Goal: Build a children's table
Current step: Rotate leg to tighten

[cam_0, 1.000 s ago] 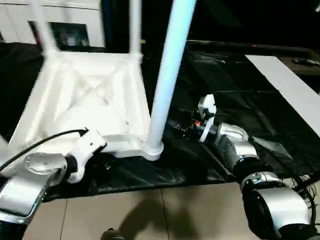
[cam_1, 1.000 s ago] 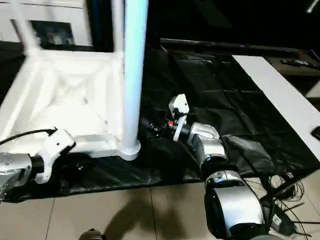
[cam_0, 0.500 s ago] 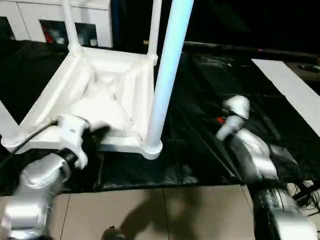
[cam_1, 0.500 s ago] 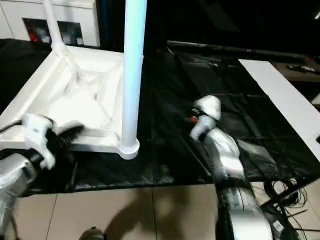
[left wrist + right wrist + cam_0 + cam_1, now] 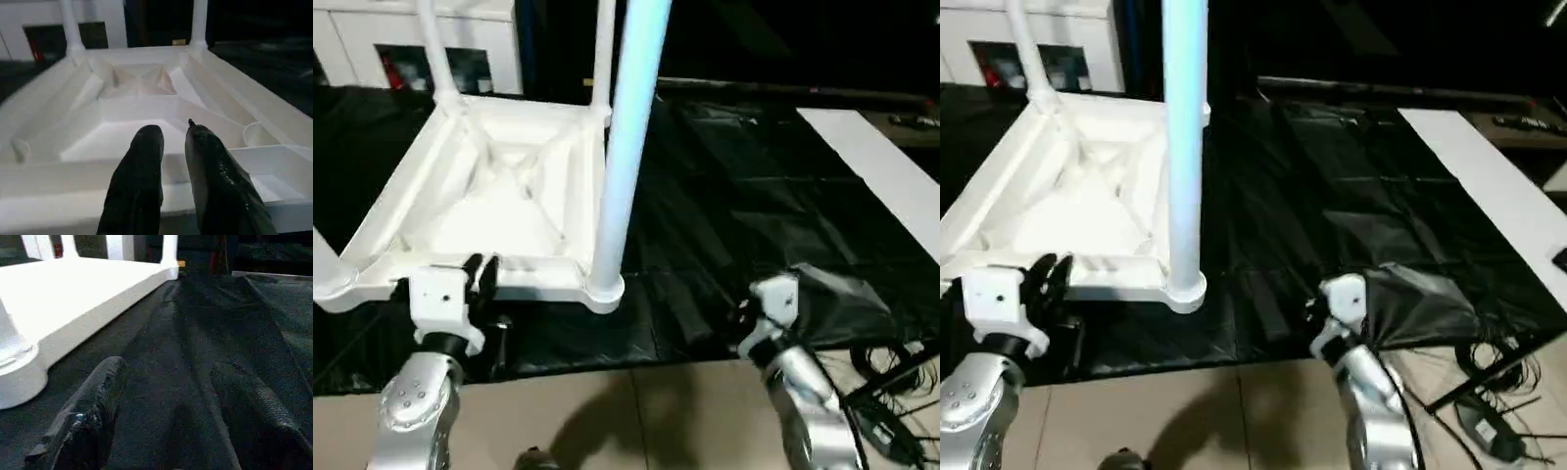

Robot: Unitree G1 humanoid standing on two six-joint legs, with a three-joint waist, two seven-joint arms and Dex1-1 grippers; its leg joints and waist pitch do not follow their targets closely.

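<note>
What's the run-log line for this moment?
table top: upside down on black sheet | legs: upright in sockets | left claw: narrow gap, empty, near top's edge | right claw: open, empty

One upturned white table top (image 5: 499, 196) lies on one black sheet (image 5: 754, 206) — four white legs (image 5: 626, 147) stand up from its corner sockets. Two robot hands — left hand (image 5: 173, 142), right hand (image 5: 181, 431) — and one flat white board (image 5: 886, 171).
</note>
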